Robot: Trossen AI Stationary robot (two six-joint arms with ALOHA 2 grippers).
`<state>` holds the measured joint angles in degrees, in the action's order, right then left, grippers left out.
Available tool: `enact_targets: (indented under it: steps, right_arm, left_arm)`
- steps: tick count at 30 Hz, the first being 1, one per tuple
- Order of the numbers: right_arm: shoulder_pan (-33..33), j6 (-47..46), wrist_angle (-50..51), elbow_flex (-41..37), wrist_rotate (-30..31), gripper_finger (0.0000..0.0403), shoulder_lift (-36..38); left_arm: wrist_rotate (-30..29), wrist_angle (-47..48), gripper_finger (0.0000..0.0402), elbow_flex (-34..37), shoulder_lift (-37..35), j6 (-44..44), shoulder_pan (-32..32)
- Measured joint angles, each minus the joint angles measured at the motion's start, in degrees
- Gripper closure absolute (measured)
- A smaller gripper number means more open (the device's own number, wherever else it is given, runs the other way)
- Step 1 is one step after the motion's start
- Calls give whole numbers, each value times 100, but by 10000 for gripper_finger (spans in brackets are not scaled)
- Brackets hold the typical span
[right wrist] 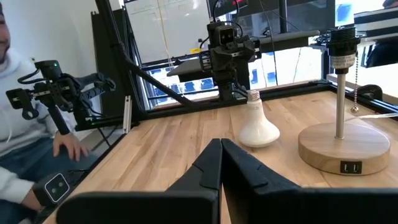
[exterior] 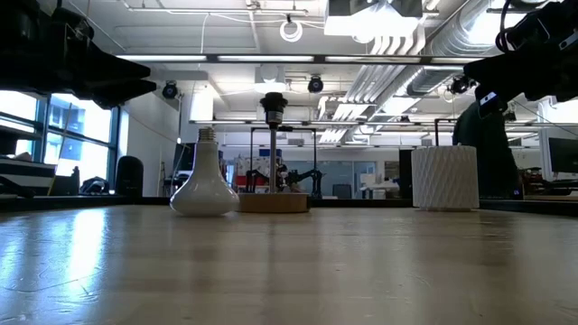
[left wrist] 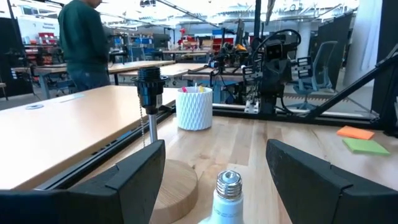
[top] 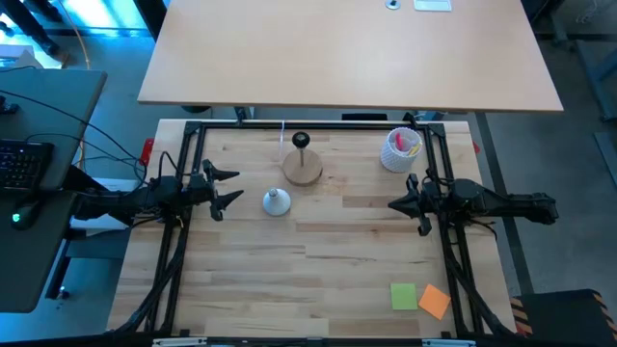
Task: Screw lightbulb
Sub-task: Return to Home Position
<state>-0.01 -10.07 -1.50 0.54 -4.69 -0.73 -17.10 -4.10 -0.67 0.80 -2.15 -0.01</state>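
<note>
Under both arms lies the pale wooden table (top: pixel 318 260), by far the biggest thing in sight. At its left edge the left gripper (top: pixel 234 187) hangs above the boards with its jaws spread wide and nothing between them. In the left wrist view its fingers (left wrist: pixel 134 180) frame the bulb but stand clear of it. At the right edge the right gripper (top: pixel 393 203) points in toward the table's middle, jaws pressed together on nothing, the fingers (right wrist: pixel 208 168) meeting in the right wrist view.

Toward the far side, a little left of centre, stands the lamp (top: pixel 302 170): a round wooden base, a thin post and a black socket on top. The white ribbed cup (top: pixel 401 149), with coloured contents, stands near the far right corner, well apart from the lamp.

The lightbulb (top: pixel 277 201) stands on the table on its globe with its screw base up. It is just beside the lamp's base, between it and the left gripper, and touches neither. Smallest, a green note (top: pixel 404 296) and an orange note (top: pixel 435 301) lie side by side near the front right corner.
</note>
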Motion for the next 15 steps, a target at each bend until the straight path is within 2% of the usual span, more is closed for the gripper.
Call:
enact_targets:
  steps: [13,15]
  right_arm:
    - [0,0,2,-2,0,402,-2]
    - [0,0,0,-2,0,402,0]
  left_arm:
    - [0,5,126,0,0,-4,0]
    - [14,100,126,-2,-2,225,-2]
